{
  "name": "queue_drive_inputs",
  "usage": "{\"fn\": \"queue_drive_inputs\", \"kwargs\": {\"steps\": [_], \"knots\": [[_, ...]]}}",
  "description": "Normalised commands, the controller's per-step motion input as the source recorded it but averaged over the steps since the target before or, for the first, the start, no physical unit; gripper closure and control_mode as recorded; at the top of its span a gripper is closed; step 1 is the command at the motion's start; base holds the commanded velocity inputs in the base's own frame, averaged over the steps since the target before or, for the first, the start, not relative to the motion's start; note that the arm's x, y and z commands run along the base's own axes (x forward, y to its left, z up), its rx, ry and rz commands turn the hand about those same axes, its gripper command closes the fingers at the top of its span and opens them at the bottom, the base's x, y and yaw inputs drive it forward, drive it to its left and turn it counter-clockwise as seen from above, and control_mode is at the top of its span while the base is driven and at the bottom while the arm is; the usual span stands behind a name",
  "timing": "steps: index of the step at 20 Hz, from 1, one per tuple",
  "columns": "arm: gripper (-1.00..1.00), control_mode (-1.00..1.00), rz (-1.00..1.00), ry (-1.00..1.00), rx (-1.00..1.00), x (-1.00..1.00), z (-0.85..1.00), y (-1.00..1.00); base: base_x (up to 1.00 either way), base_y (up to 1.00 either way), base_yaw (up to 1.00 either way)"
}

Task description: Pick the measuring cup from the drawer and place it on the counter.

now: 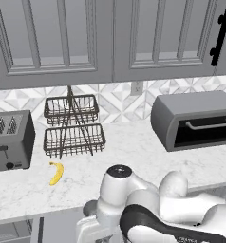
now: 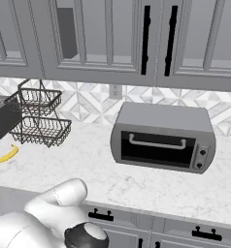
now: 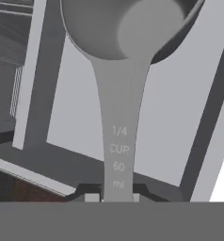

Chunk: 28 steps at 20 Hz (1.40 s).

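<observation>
The cup (image 3: 128,28) is up in the claw (image 3: 117,196), which is clamped on the far end of the handle, right where the "1/4 CUP 60 ml" marking runs down to the fingertips. The bowl hangs out ahead of the hand, above the open drawer (image 3: 109,136) with its flat grey floor.

It looks like thin metal: stiff, light, and smooth enough to slip. Holding it at the handle's tip puts the bowl's weight far from the grip, so I'd expect it to want to pivot or droop if the hand swings fast. A hold nearer the bowl would be steadier.

The counter (image 1: 134,147) above has open marble between the banana (image 1: 56,172) and the toaster oven (image 1: 200,118).
</observation>
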Motion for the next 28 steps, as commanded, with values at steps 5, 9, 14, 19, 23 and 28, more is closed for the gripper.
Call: {"fn": "queue_drive_inputs", "kwargs": {"steps": [5,9,14,19,23,28], "knots": [[1.0,-1.0,0.0,0.0,0.14,0.91,0.77,-0.59,0.0,0.0,0.0],[1.0,-1.0,0.0,0.07,0.14,1.0,0.34,-0.55,0.0,0.0,0.0],[1.0,-1.0,0.0,0.1,0.06,1.0,0.34,-0.3,0.0,0.0,0.0],[1.0,-1.0,0.0,0.27,0.0,0.99,0.17,-0.18,0.0,0.0,0.0],[1.0,-1.0,0.01,0.21,0.0,0.81,0.0,-0.49,0.0,0.0,0.0],[1.0,-1.0,0.04,0.16,-0.01,0.68,-0.03,-0.33,0.0,0.0,0.0]]}}
